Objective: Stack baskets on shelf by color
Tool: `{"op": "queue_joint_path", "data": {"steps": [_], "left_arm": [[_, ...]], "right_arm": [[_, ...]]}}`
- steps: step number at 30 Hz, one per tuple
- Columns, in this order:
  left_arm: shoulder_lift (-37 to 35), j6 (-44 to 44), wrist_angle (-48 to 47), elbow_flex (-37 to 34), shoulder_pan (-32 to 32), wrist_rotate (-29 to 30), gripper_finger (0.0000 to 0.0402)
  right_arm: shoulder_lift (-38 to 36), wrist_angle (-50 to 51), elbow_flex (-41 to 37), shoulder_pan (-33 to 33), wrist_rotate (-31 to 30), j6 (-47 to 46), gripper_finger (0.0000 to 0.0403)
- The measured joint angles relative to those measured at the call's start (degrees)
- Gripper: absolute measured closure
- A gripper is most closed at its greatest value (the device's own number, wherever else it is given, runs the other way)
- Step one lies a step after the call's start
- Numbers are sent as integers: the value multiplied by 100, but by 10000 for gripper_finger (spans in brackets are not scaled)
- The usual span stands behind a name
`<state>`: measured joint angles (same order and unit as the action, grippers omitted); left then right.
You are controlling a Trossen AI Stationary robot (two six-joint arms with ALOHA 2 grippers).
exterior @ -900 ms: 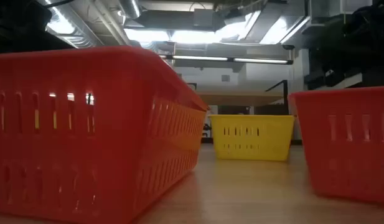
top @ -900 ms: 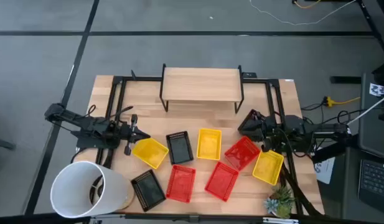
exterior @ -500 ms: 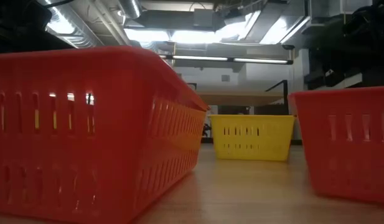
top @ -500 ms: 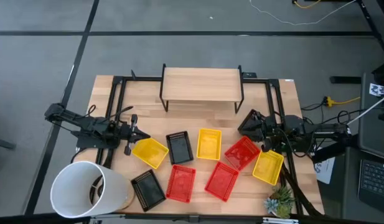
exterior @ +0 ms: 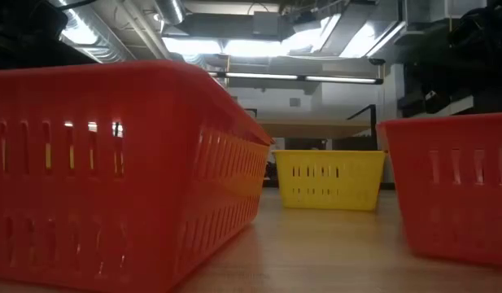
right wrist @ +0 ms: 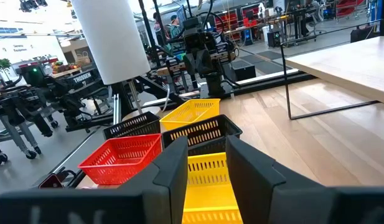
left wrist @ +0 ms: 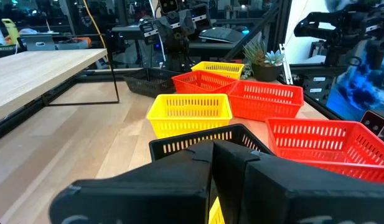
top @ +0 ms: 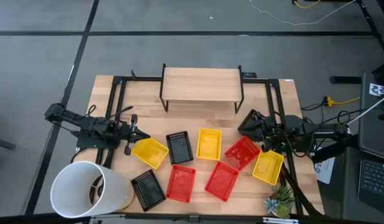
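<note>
In the high view several baskets lie flat on the tabletop in front of the shelf [top: 202, 87]. They are three yellow [top: 149, 152] [top: 208, 144] [top: 268, 167], three red [top: 242, 153] [top: 221, 180] [top: 180, 183] and three black [top: 180, 147] [top: 147, 188]. My left gripper [top: 137, 132] [left wrist: 211, 155] hovers shut at the far-left edge of the left yellow basket. My right gripper [top: 241, 127] [right wrist: 206, 168] hovers just beyond the red basket on the right, open by a narrow gap. The low view shows only two red baskets [exterior: 112, 163] [exterior: 454, 187] and a yellow one [exterior: 328, 179].
A large white cylinder stands upright on legs at the table's near-left corner. A small potted plant [top: 280, 200] stands at the near-right corner. Black frame rails [top: 117, 99] run along both sides of the table. The shelf top carries nothing.
</note>
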<state>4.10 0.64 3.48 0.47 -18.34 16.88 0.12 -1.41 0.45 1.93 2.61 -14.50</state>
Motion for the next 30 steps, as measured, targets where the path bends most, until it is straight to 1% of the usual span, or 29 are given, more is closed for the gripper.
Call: {"op": "queue_joint_path", "data": {"steps": [15, 20, 22, 24, 27, 30], "left_arm": [[1, 0, -1, -1, 1, 0, 399], [-1, 0, -2, 0, -1, 2, 399], [2, 0, 0, -2, 0, 2, 399], [0, 0, -1, -2, 0, 2, 399], [0, 0, -1, 0, 1, 0, 399], [1, 0, 1, 0, -1, 0, 399]], "right_arm": [[-2, 0, -2, 0, -1, 10, 292], [0, 0, -2, -2, -145, 947, 292], [-1, 0, -1, -2, -143, 1028, 292], [-1, 0, -1, -2, -138, 765, 292], [0, -26, -2, -2, -117, -34, 292], [2, -118, -2, -2, -110, -571, 292]]}}
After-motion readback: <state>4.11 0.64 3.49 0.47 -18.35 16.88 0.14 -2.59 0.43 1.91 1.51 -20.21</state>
